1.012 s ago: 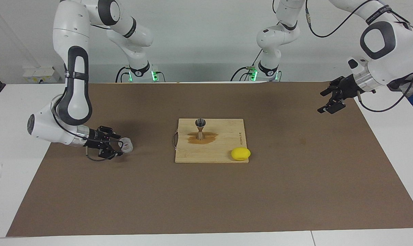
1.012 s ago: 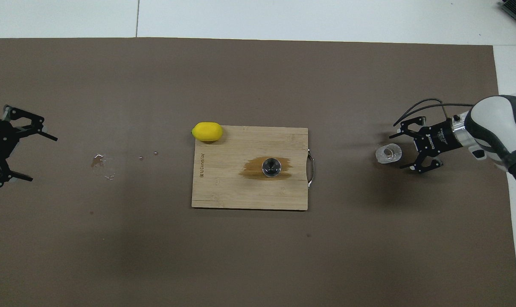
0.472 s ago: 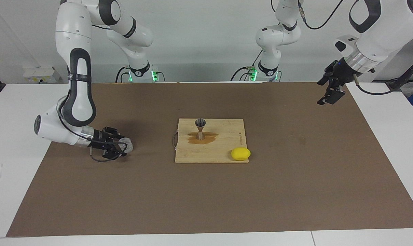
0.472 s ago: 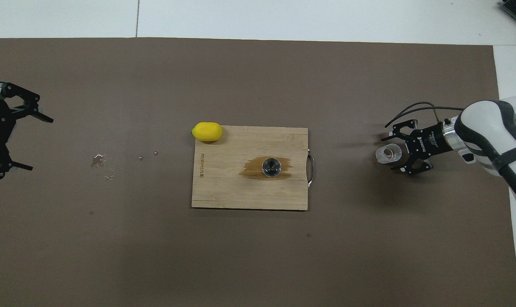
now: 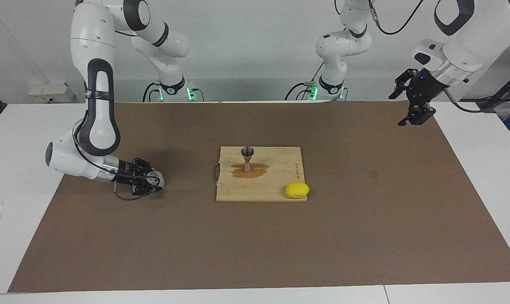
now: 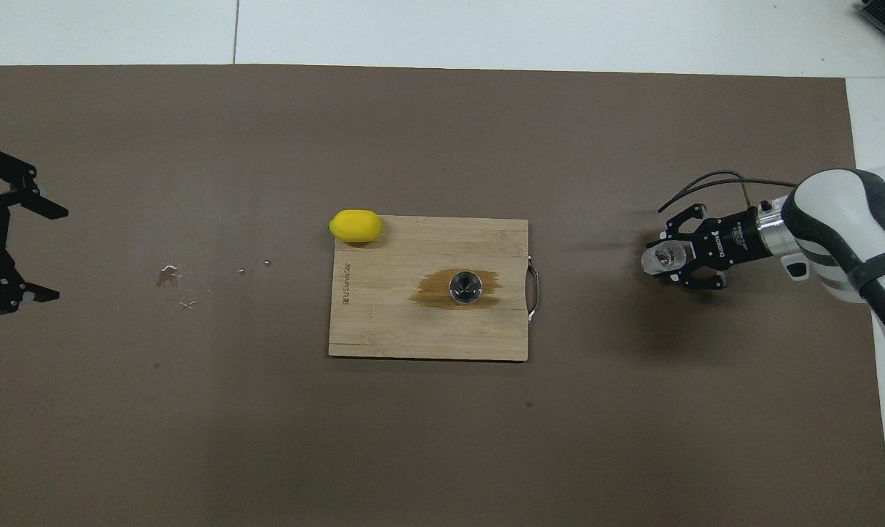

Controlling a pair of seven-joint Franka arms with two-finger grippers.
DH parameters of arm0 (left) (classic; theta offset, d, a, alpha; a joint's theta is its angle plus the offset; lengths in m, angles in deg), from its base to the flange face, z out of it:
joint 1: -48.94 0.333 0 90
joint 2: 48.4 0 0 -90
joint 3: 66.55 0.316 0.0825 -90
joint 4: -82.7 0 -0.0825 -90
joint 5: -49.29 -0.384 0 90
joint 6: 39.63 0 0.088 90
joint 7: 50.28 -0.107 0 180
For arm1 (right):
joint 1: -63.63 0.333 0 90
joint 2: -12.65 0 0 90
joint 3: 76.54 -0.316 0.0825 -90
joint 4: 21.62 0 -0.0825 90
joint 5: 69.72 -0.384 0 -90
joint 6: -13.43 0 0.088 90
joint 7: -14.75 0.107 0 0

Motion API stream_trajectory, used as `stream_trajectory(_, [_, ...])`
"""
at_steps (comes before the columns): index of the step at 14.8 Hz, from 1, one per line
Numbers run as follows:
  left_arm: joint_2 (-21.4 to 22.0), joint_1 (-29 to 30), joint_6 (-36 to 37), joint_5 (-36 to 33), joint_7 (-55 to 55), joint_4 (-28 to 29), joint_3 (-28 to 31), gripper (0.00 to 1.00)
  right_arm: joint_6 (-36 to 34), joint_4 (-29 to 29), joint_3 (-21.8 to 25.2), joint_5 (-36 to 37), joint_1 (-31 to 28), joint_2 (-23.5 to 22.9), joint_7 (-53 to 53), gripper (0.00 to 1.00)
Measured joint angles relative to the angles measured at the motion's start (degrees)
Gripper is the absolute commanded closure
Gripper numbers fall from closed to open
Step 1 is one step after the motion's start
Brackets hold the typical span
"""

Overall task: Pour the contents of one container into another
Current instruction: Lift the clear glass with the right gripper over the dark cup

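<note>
the right gripper [image 5: 152, 182] pinched the glass tumbler [image 5: 157, 179] low on the brown mat at the right arm's end. the metal jigger [image 5: 247, 158] stood upright on the cutting board [image 5: 280, 169], sideways toward the table's middle. the left gripper [image 5: 414, 103] rose and turned, spread.

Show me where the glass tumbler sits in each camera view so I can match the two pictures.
Facing view: the glass tumbler is low at the picture's left, on the brown mat toward the right arm's end, gripped by the right tool.
Overhead view: the glass tumbler is at the picture's right, level with the board, in the right tool.
Shared landmark: the wooden cutting board with the metal jigger standing on it.
</note>
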Motion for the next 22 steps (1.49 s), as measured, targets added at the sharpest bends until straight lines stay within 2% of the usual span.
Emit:
stream_trajectory(2, [0.01, -0.01, 0.39, -2.33, 10.83, -0.52, -0.07, 0.00, -0.01, 0.01, 0.00, -0.07, -0.02, 0.26, 0.00, 1.00])
stream_trajectory(6, [0.16, -0.54, -1.28, -7.00, 22.20, -1.00, -0.24, 0.00, -0.48, 0.08, -0.17, -0.08, 1.54, 3.43, 0.00, 1.00])
stream_trajectory(9, [0.74, -1.16, -1.94, -8.11, 36.24, -1.01, -0.39, 0.00, -0.85, 0.04, -0.22, -0.06, 6.39, 7.15, 0.81, 1.00])
stream_trajectory(12, [0.87, -1.21, -1.94, -8.20, 44.11, -1.01, -0.35, 0.00, -0.81, 0.25, -0.24, 1.47, 13.79, 9.24, 1.39, 1.00])
stream_trajectory(15, [0.87, -1.20, -3.14, -8.23, 55.15, -0.98, -0.31, 0.00, 0.43, 2.12, -0.23, 3.40, 21.35, 9.74, 8.97, 1.00])
stream_trajectory(18, [0.86, -1.16, -5.66, -8.30, 64.35, -0.69, -0.12, 0.00, 2.43, 5.56, -0.25, 9.70, 27.49, 9.71, 21.41, 1.00])
stream_trajectory(22, [0.87, -0.98, -7.44, -8.35, 83.67, -0.35, 0.58, 0.00, 3.42, 8.72, -0.20, 14.80, 31.35, 8.87, 29.48, 1.00])
